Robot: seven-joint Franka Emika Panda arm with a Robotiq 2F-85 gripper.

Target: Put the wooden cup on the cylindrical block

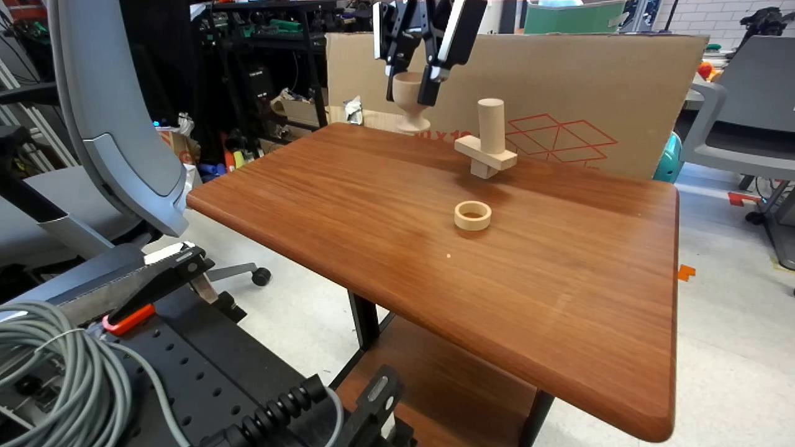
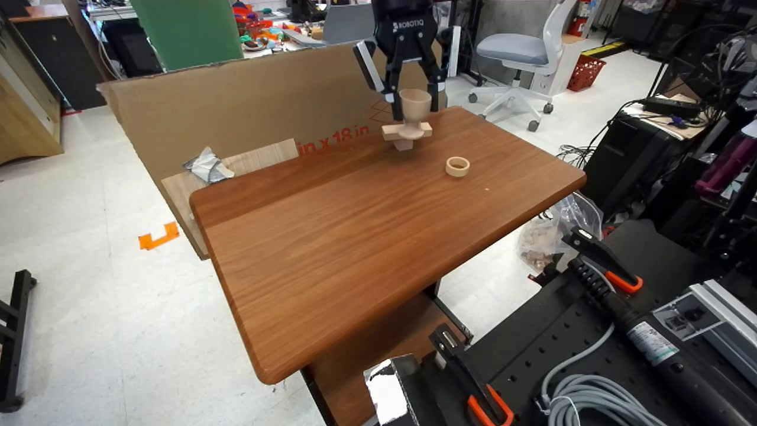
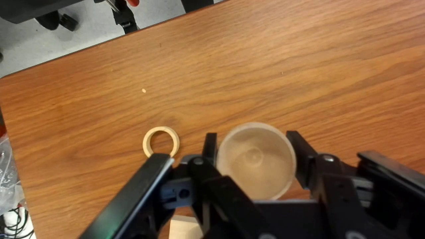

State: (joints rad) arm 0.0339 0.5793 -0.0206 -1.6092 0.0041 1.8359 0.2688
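My gripper (image 1: 410, 96) is shut on the wooden cup (image 1: 408, 93), a pale goblet held upright in the air by its bowl. In an exterior view, the cup is left of the cylindrical block (image 1: 492, 126), whose top is near the cup's height. The block stands upright on a flat wooden piece, with a small block under that, near the table's far edge. In an exterior view, the cup (image 2: 416, 105) covers the cylinder and only the base pieces (image 2: 390, 131) show. In the wrist view, I look into the cup (image 3: 257, 162) between both fingers; a pale base corner (image 3: 185, 227) shows below.
A low flat wooden ring (image 1: 472, 216) lies on the brown table (image 1: 559, 279) in front of the block. It also shows in the wrist view (image 3: 176, 139). A cardboard sheet (image 1: 590, 93) stands upright behind the table. A black cart (image 2: 532, 355) with cables and clamps stands at the near side.
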